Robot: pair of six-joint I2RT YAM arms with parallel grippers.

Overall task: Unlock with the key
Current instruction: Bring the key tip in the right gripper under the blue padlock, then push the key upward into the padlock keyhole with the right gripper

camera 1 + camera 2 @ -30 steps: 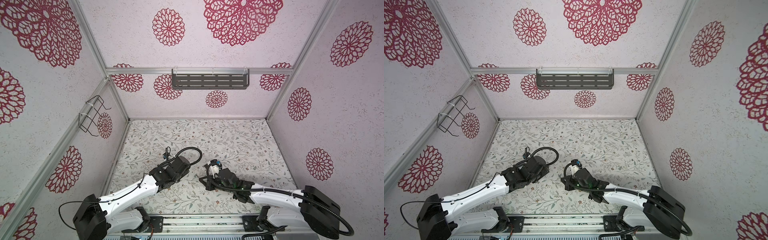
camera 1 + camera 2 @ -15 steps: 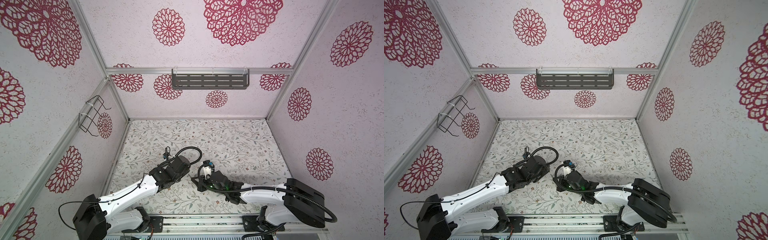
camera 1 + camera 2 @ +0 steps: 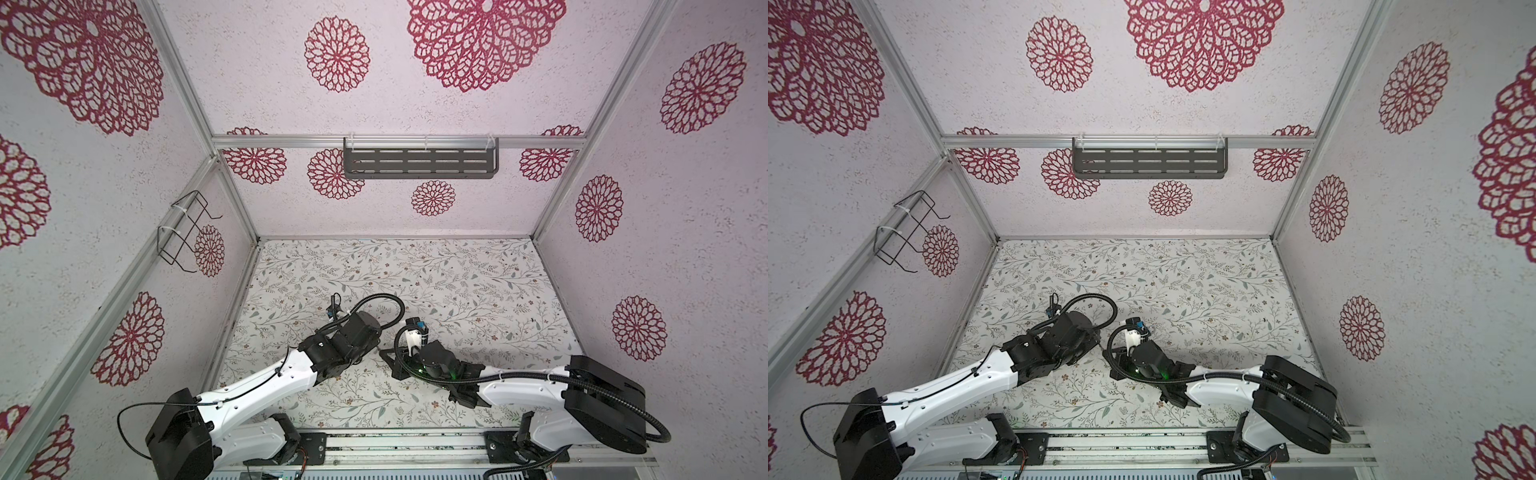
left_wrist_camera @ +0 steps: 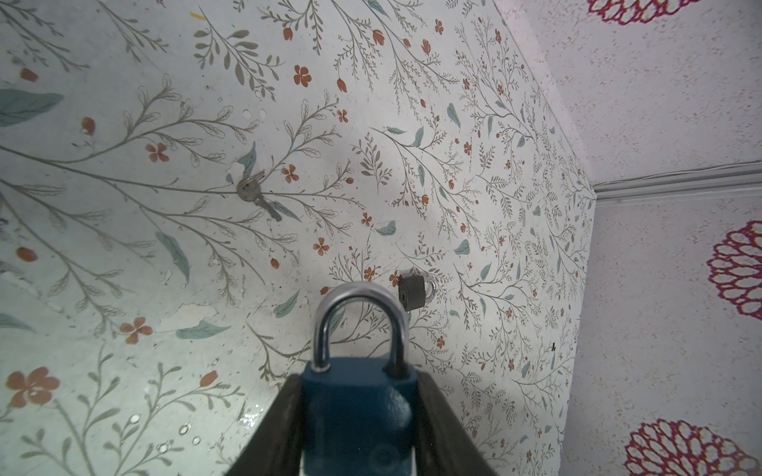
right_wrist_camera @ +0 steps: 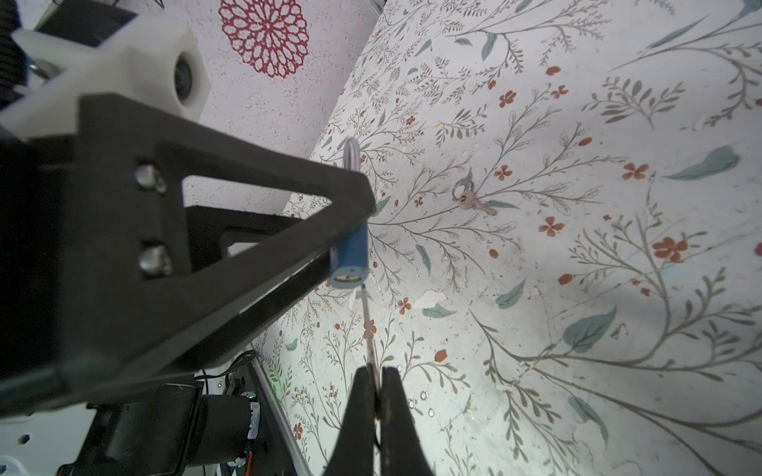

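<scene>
My left gripper [image 4: 358,381] is shut on the body of a blue padlock [image 4: 356,416], whose steel shackle [image 4: 358,325] stands closed and points away from the wrist. In the right wrist view the padlock [image 5: 349,251] shows its keyhole end, held between the left gripper's black fingers [image 5: 247,230]. My right gripper [image 5: 375,373] is shut on a thin silver key [image 5: 368,325]. The key's tip is near the padlock's keyhole face, but beside the keyhole; it is not in yet. In both top views the right gripper [image 3: 388,360] [image 3: 1113,365] lies close beside the left wrist; the padlock and key are hidden there.
A spare key on a ring [image 4: 257,198] [image 5: 472,202] lies flat on the floral table. A small dark padlock [image 4: 414,293] lies farther along. A grey shelf [image 3: 419,160] hangs on the back wall and a wire basket [image 3: 187,232] on the left wall.
My right gripper has moved left across the table toward the left gripper and the padlock. The left arm has stayed still, still holding the padlock.
</scene>
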